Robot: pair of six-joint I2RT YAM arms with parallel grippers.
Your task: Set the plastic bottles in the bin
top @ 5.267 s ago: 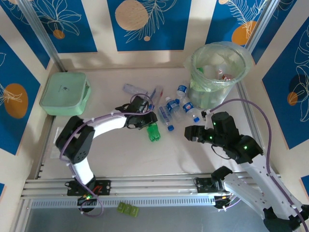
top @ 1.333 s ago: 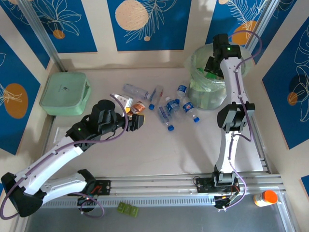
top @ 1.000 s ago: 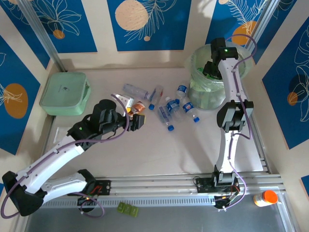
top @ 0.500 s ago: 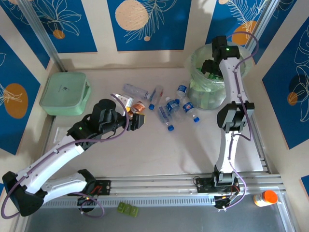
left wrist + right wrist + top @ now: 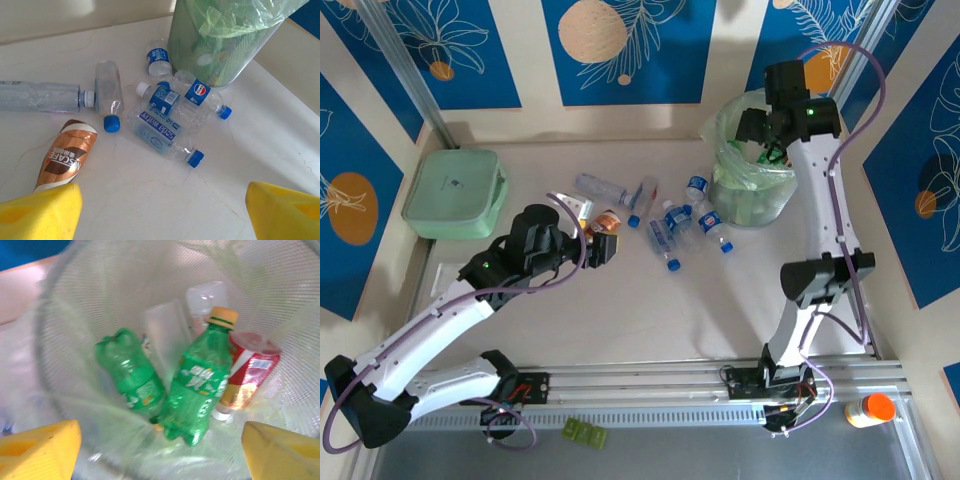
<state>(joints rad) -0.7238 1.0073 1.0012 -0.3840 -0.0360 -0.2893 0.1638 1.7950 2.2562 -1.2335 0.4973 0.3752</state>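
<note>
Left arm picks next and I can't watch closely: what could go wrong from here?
The open left gripper hangs near the brown Nescafe bottle, likely a target. The Soda Water bottle lies against its neighbours, so closing on it may scatter them. The open right gripper sits over the bin; its loose liner could snag.

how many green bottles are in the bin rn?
2. In the bin: yellow-capped green bottle at centre, beside the red-labelled bottle; second green bottle just left of it. More may be hidden underneath.
</note>
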